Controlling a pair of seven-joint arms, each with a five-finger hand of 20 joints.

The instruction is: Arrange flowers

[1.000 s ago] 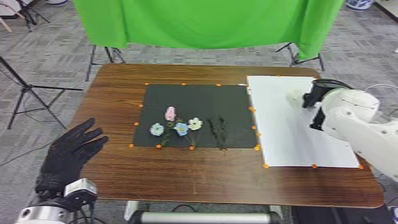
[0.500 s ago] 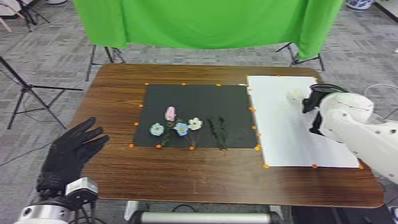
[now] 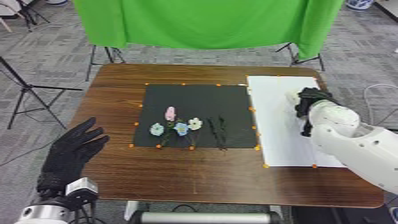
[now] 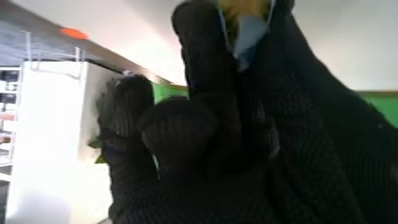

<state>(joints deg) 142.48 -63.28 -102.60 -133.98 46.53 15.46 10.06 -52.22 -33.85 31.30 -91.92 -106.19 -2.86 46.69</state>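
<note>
In the head view my left hand [image 3: 69,152] rests open at the table's left edge. My right hand [image 3: 313,100] is over the white sheet [image 3: 282,145], beside a pale object [image 3: 294,95] it partly covers. The right wrist view shows this right hand [image 4: 213,135] curled near a flower, whose yellow and blue-grey part [image 4: 249,37] shows between dark fingers; its stem is mostly hidden. On the black mat [image 3: 195,95] lie a pink flower [image 3: 170,114], a pale blue one [image 3: 157,129], a blue one [image 3: 181,128], a white one [image 3: 195,123] and dark green sprigs [image 3: 219,131].
The brown wooden table [image 3: 178,175] extends in front of the mat and sheet. Orange markers line both edges. A green cloth [image 3: 204,25] hangs behind the table, and a black stand [image 3: 31,87] is on the floor at the left.
My right hand has come nearer and slightly left over the white sheet, its forearm swinging left with it. The left hand and the flowers on the mat have stayed put.
</note>
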